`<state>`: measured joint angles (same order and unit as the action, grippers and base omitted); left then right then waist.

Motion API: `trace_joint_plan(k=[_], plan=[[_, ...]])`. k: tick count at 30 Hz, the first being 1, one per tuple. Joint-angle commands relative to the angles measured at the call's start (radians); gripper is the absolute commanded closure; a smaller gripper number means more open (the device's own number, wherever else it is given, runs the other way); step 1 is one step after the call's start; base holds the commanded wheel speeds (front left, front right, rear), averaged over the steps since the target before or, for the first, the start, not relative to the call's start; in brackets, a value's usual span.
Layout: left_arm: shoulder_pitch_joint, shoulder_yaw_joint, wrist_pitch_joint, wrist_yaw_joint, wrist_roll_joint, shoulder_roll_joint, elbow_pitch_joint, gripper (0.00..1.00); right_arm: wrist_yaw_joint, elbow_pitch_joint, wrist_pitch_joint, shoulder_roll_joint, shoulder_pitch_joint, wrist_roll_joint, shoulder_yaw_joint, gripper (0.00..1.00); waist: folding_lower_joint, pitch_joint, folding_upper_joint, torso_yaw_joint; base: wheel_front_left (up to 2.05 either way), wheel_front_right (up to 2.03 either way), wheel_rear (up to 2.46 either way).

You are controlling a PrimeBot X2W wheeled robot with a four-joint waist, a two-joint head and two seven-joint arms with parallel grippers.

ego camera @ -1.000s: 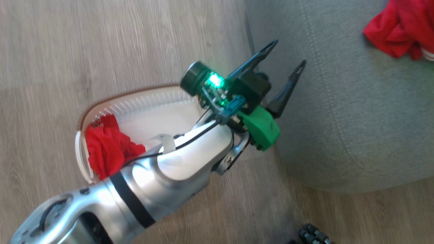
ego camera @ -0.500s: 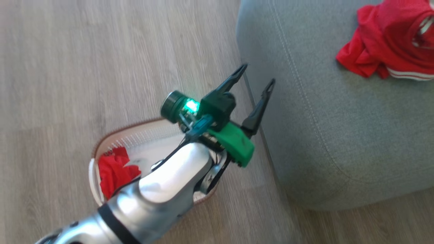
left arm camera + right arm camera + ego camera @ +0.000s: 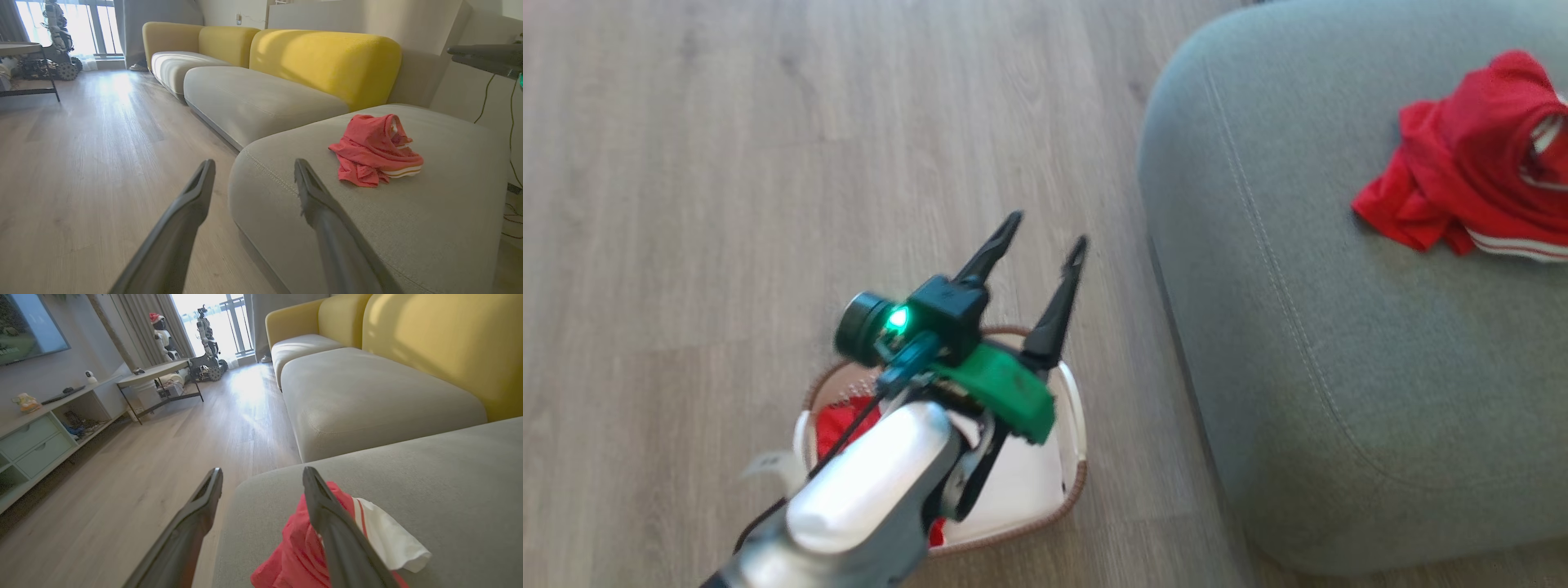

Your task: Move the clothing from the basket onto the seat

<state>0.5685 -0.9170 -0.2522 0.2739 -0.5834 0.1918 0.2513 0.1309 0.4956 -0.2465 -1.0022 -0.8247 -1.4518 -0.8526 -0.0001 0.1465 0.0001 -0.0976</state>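
Wooden floor, left hand open over basket, beside grey seat

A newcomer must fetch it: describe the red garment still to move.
Beside the large grey fabric sofa cushion stands a small oval cream plastic basket. The crumpled red cloth inside is not it; the other red, white-striped garment, on the cushion, is.

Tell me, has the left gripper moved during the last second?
Yes. The camera shifted too, but against the seat the left gripper has drawn back leftward off its edge and hangs open above the basket.
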Motion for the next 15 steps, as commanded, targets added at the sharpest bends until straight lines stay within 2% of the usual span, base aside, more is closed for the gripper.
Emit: trace_joint_plan(k=[1,7,15], plan=[[0.007,0.053,-0.009,0.008,0.013,0.028,-0.044,0.00,0.000,-0.021,-0.013,-0.049,0.041,0.004,0.032,0.00,0.0001,-0.030,-0.0001,0.027,0.00,0.00,0.00],[-0.074,0.106,-0.009,0.024,0.010,0.077,-0.093,0.00,0.000,-0.059,-0.015,-0.004,0.174,0.104,0.231,0.00,0.0001,-0.071,-0.0001,0.062,0.00,0.00,0.00],[-0.154,0.147,-0.009,0.042,0.006,0.121,-0.142,0.00,0.000,-0.147,-0.015,0.122,0.430,0.271,0.530,0.00,0.0001,-0.103,-0.0001,0.101,0.00,0.00,0.00]])
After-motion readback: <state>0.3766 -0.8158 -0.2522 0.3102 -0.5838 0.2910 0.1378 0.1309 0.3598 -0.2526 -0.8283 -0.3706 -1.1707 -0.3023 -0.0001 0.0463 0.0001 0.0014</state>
